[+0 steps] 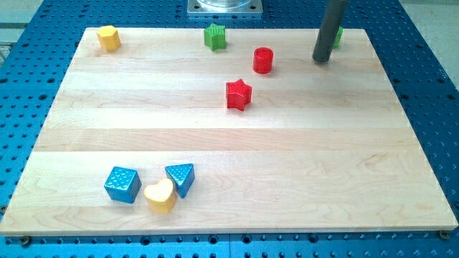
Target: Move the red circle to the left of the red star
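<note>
Standing right of the red circle (263,60), my tip (321,60), clawless, partly hides a green block (337,37); the red star (238,94) sits below-left.

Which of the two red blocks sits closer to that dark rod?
The red circle; it lies just left of my tip, while the red star sits farther down-left.

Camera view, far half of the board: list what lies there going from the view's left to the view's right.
Yellow block → green star → red star → red circle → my tip, with a green block showing just behind the rod.
</note>
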Robot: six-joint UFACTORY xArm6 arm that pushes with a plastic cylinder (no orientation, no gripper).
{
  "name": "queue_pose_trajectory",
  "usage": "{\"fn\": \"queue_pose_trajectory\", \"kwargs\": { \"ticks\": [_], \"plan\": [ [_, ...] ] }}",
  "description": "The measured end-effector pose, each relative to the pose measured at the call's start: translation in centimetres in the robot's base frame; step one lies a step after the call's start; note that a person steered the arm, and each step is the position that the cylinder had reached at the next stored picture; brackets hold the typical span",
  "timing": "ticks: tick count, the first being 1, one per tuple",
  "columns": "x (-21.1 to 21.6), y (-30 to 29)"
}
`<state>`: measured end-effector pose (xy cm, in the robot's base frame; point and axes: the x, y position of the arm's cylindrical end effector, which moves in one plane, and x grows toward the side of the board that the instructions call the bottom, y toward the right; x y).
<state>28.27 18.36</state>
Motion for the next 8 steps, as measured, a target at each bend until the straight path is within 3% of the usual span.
{"fn": "queue_pose_trajectory", "kwargs": {
  "ticks": [1, 3, 4, 5, 7, 8],
  "plan": [
    [0.0, 0.0],
    [0.0, -8.8],
    [1.9, -17.8],
    [2.4, -21.5],
    [2.2, -13.7],
    [3.0, -13.7]
  ]
}}
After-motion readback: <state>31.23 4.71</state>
